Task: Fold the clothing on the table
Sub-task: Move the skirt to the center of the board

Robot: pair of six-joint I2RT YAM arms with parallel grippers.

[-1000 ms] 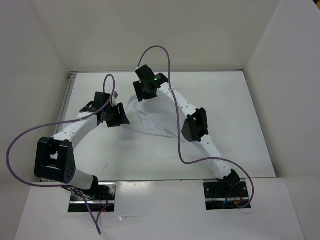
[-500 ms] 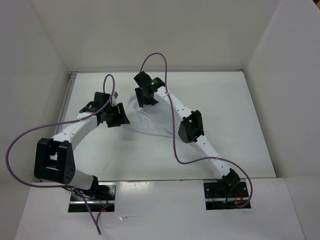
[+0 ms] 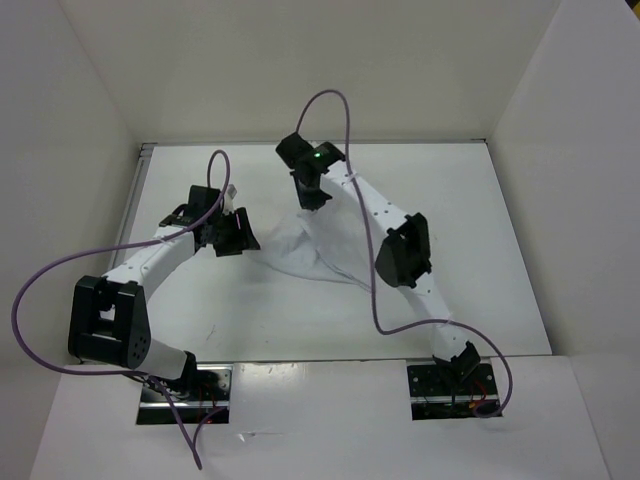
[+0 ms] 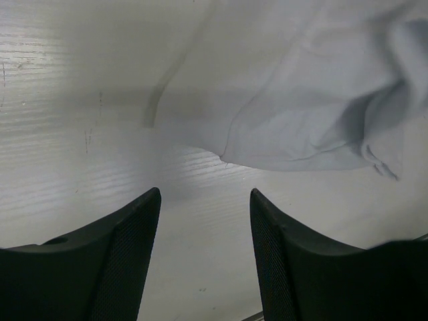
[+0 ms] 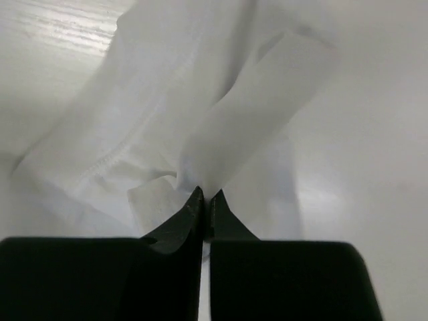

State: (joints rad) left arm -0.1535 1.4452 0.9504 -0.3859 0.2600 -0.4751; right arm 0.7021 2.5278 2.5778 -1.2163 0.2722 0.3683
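Note:
The clothing (image 3: 325, 245) is a thin white garment, bunched and creased in the middle of the table (image 3: 470, 220). My right gripper (image 3: 313, 196) is shut on a fold at its far edge, and the fabric rises in a peak toward the jaws. In the right wrist view the right gripper (image 5: 206, 194) pinches the clothing (image 5: 200, 114), which hangs ahead of it. My left gripper (image 3: 240, 232) stands open just left of the garment. In the left wrist view the left gripper (image 4: 204, 194) has bare table (image 4: 80, 167) between its fingers, and the clothing's (image 4: 314, 100) hem lies ahead.
White upright walls (image 3: 70, 130) close in the table on the left, back and right. A metal edge strip (image 3: 143, 152) runs along the far-left corner. Purple cables (image 3: 345, 110) loop above both arms. The arm bases (image 3: 185, 385) sit at the near edge.
My right gripper has shut on the clothing's far edge and pulled it up and a little right, gathering the fabric into a narrower heap. The left arm has not moved.

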